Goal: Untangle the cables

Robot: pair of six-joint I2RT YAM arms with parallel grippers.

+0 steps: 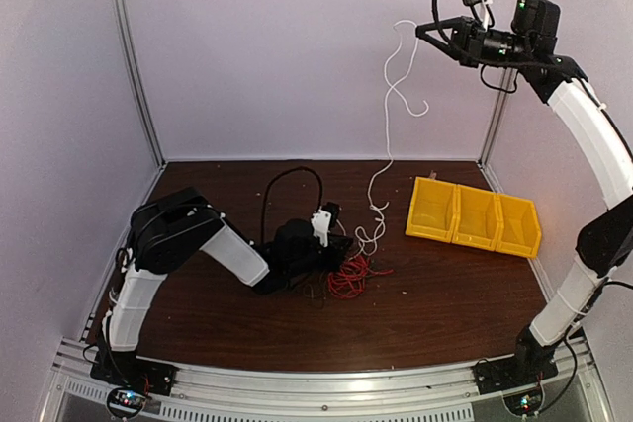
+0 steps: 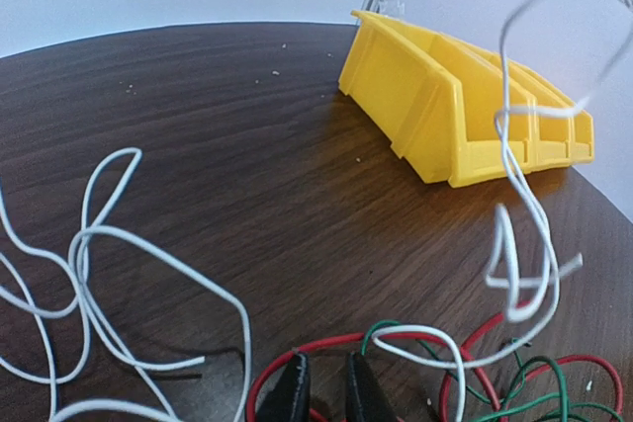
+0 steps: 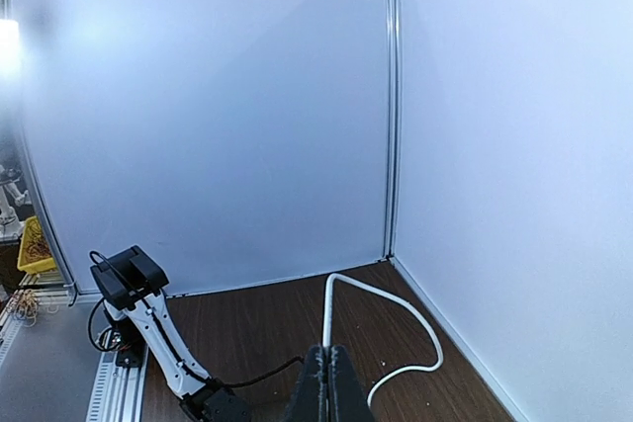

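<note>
the right fingers (image 3: 326, 382), raised high, pinched the white cable (image 1: 389, 140). the left fingers (image 2: 326, 392) sat low by the red cable (image 1: 348, 277) on the worktop (image 1: 445, 294), barely apart; grip unclear.

Top ext. cam is set high behind the near edge of the dark wood-grain table (image 1: 445, 313), tilted down/fwd, so all of it & the yellow plastic three-bay bin (image 1: 423, 216) are taken in from afar. L wrist cam is held low over the tabletop & aimed across it at that bin, w/ the thin white cable (image 2: 501, 96) caught close up. R wrist cam is carried high & aimed at a metal-framed corner of the pale walls (image 3: 390, 126); table & cable are shared by all 3 views, bin by top & L wrist.
</note>
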